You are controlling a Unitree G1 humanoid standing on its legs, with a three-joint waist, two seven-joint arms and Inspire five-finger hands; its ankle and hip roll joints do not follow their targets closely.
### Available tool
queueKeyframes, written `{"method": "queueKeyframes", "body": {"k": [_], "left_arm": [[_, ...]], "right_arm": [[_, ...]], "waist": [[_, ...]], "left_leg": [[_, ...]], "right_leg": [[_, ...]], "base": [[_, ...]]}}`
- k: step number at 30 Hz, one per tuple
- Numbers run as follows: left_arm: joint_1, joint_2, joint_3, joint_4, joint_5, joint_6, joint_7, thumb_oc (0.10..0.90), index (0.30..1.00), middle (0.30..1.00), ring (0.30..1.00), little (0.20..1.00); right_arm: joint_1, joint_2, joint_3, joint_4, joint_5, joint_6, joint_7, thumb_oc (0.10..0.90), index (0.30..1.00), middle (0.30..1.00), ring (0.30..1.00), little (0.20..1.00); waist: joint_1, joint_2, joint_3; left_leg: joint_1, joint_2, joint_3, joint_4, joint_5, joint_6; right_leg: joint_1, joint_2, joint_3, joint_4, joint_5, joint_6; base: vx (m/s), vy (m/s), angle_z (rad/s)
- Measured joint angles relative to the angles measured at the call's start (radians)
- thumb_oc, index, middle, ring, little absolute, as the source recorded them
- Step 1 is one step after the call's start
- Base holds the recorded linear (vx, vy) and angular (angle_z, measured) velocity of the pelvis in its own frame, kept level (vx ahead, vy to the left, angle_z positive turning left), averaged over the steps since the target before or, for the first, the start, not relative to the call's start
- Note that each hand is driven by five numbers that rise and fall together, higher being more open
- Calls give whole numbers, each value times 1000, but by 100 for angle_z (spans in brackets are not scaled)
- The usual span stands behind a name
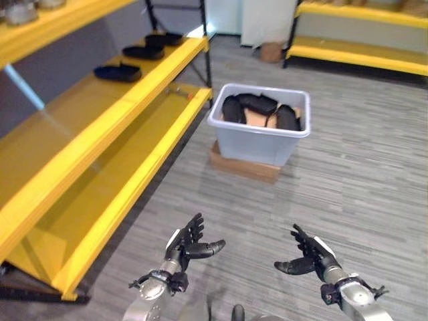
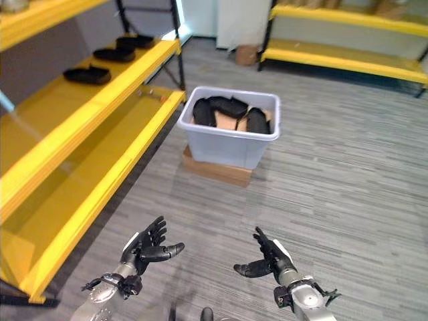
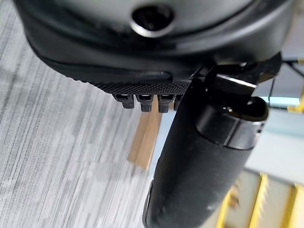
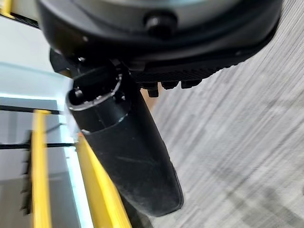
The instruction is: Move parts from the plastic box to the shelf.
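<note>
A: Left eye view, down low: left hand [image 1: 185, 246] and right hand [image 1: 309, 255] raised over the grey floor [image 1: 348, 167], palms turned inward, well apart from each other.

B: Fingers?

A: Spread and relaxed on both, thumbs jutting toward the middle. Nothing held. Same story in the wrist views: straight thumb, fingers [image 3: 142, 100] poking out in a row, bare floor beyond.

B: And the parts?

A: Sat in the plastic box [image 1: 257, 137], pale grey, straight ahead and well clear of both hands. Several black parts [image 1: 257, 105] piled inside, some brown cardboard glimpsed among them. Box perched on a flat cardboard piece [image 1: 241, 167] on the floor.

B: Shelf?

A: Yellow shelf [image 1: 100, 127] ran along the left, just beside the box's near corner. Three black parts on shelf [image 1: 119, 71] lined up along the middle tier, toward the far end. Lower tier bare close by.

B: Anything else?

A: More yellow racking [image 1: 361, 47] across the back right, small brown object [image 1: 271, 51] on the floor near it.
</note>
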Motion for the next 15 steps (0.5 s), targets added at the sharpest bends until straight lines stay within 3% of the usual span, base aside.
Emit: {"method": "queueKeyframes", "body": {"k": [1, 2, 3, 4, 5, 6, 7, 8, 9, 10, 11, 12, 13, 14, 15], "left_arm": [[19, -3, -6, 49, 1, 27, 6, 900, 1000, 1000, 1000, 1000], [30, -9, -7, 77, 1, 30, 6, 900, 1000, 1000, 1000, 1000], [33, -28, -5, 96, 1, 30, 8, 900, 1000, 1000, 1000, 1000], [78, -75, 7, 92, 1, 23, 11, 900, 1000, 1000, 1000, 1000], [93, -72, 10, 84, 1, 23, 10, 900, 1000, 1000, 1000, 1000], [40, -71, -4, 134, 4, 51, 14, 900, 1000, 1000, 1000, 1000], [25, -69, -8, 107, 8, 45, 8, 900, 1000, 1000, 1000, 1000], [-1, -65, -12, 30, 8, 14, -1, 900, 1000, 1000, 1000, 1000], [-20, -59, -11, 12, 8, 7, -10, 900, 1000, 1000, 1000, 1000], [-30, -57, -5, 7, 8, 3, -8, 900, 1000, 1000, 1000, 1000], [-42, -65, 13, 16, 8, 2, -4, 900, 1000, 1000, 1000, 1000], [-64, -74, 33, 44, 8, 0, -5, 900, 1000, 1000, 1000, 1000], [-78, -63, 39, 48, 8, 0, -6, 900, 1000, 1000, 1000, 1000], [-108, -47, 30, 58, 8, -1, -5, 900, 1000, 1000, 1000, 1000], [-110, -52, 24, 57, 8, -4, -8, 900, 1000, 1000, 1000, 1000]], "right_arm": [[-4, -1, 5, -4, 0, -31, 8, 900, 1000, 1000, 1000, 1000], [-6, 0, 7, -6, 0, -43, 3, 900, 1000, 1000, 1000, 1000], [6, -20, 16, -29, 0, -44, -6, 900, 1000, 1000, 1000, 1000], [31, -106, 50, -70, -1, -49, -6, 900, 1000, 1000, 1000, 1000], [36, -120, 60, -76, -2, -53, -1, 900, 1000, 1000, 1000, 1000], [66, -72, 41, -40, -1, -42, -17, 900, 1000, 1000, 1000, 1000], [105, -69, 45, -28, -1, -8, -22, 900, 1000, 1000, 1000, 1000], [132, -63, 53, -19, -2, 8, -6, 900, 1000, 1000, 1000, 1000], [142, -52, 51, -17, -2, 14, -3, 900, 1000, 1000, 1000, 1000], [131, -38, 55, -20, -2, 17, 6, 900, 1000, 1000, 1000, 1000], [112, -38, 62, -31, -2, 12, 19, 900, 1000, 1000, 1000, 1000], [62, -40, 61, -56, -2, -3, 25, 900, 1000, 1000, 1000, 1000], [45, -31, 60, -80, -2, -7, 23, 900, 1000, 1000, 1000, 1000], [26, -10, 56, -96, -2, -21, 19, 900, 1000, 1000, 1000, 1000], [27, -15, 58, -95, -3, -21, 19, 900, 1000, 1000, 1000, 1000]], "waist": [[-30, 41, -2], [-54, 77, -2], [-85, 136, 2], [-64, 227, -51], [-50, 216, -86], [-109, 177, -94], [-110, 140, -122], [-103, 127, -118], [-109, 120, -115], [-93, 121, -111], [-95, 125, -108], [-92, 127, -112], [-91, 111, -114], [-103, 101, -112], [-97, 116, -119]], "left_leg": [[60, 10, -33, -376, 44, 20], [130, 11, -55, -599, 59, 48], [183, 6, -78, -695, 109, 119], [273, 63, -108, -814, 161, 267], [285, 39, -100, -837, 204, 158], [308, 7, -73, -825, 148, 119], [331, -26, -68, -849, 148, 134], [382, -37, -64, -881, 190, 177], [414, -13, -87, -911, 201, 177], [453, 0, -96, -942, 201, 177], [474, 9, -90, -947, 201, 177], [487, 11, -66, -933, 200, 172], [484, -11, -45, -910, 194, 157], [506, -24, -23, -880, 126, 68], [528, -16, -20, -891, 111, 45]], "right_leg": [[32, 41, 0, 44, 4, 38], [36, 79, -5, 126, -20, 87], [0, 131, -8, 298, -41, 127], [-72, 131, 52, 470, -258, 87], [-67, 82, 93, 383, -325, 68], [-21, 58, 47, 348, -319, 35], [27, 23, 38, 270, -299, 79], [49, 25, 15, 258, -222, 180], [27, 24, 23, 332, -219, 194], [-4, 3, 31, 386, -251, 150], [-25, -34, 53, 375, -272, 142], [-50, -111, 101, 256, -248, 166], [-41, -172, 112, 97, -167, 186], [26, -230, 54, -20, -13, 218], [51, -221, 51, -31, -13, 217]], "base": [[232, 100, -60], [336, 149, -64], [461, 195, -156], [471, 203, -179], [252, 104, -113], [335, 178, 18], [330, 190, 83], [440, 248, 54], [305, 174, 16], [283, 173, -21], [247, 172, -79], [251, 188, -74], [232, 192, -44], [210, 191, 1], [190, 186, 24]]}}
